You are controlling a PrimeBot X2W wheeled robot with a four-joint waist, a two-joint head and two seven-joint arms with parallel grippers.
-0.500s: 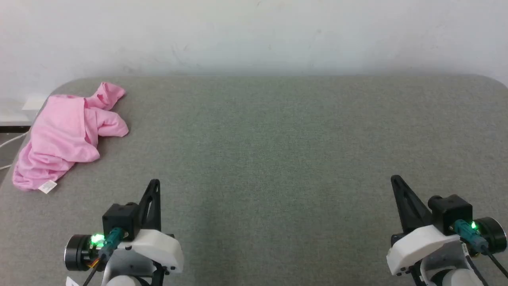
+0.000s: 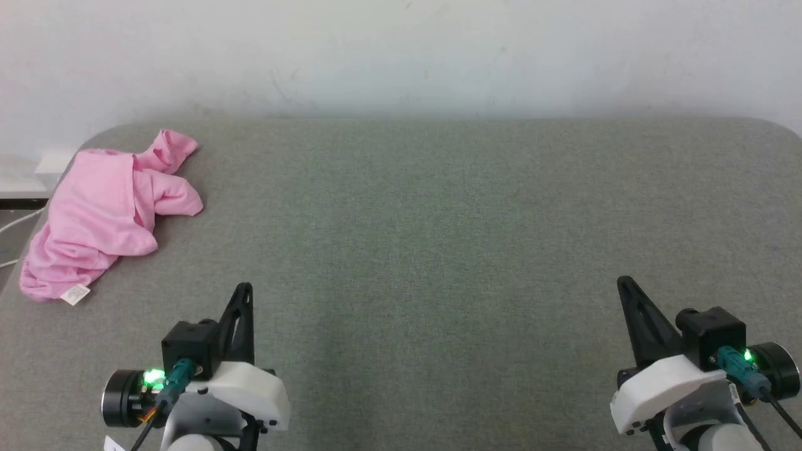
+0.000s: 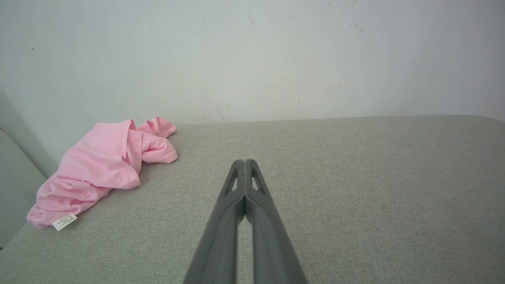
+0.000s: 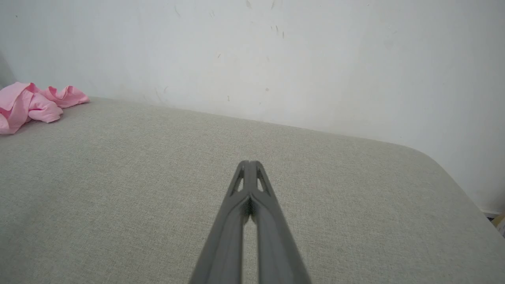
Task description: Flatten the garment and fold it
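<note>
The pink shorts (image 2: 100,216) lie crumpled in a heap at the table's far left edge, their white label (image 2: 75,294) at the near end. The left wrist view has the shorts (image 3: 100,173) to the left, and the right wrist view catches a bit of the shorts (image 4: 29,104) at its far left. My left gripper (image 2: 245,289) is shut and empty at the lower left, well short of the shorts; its fingertips (image 3: 244,162) touch. At the lower right my right gripper (image 2: 623,282) is shut too, holding nothing, with tips (image 4: 249,163) pressed together.
A grey-green fabric table (image 2: 438,238) spreads before me, with rounded far corners. A white wall (image 2: 401,56) rises right behind it. Beyond the table's left edge sit a white box (image 2: 53,161) and a cable (image 2: 15,222).
</note>
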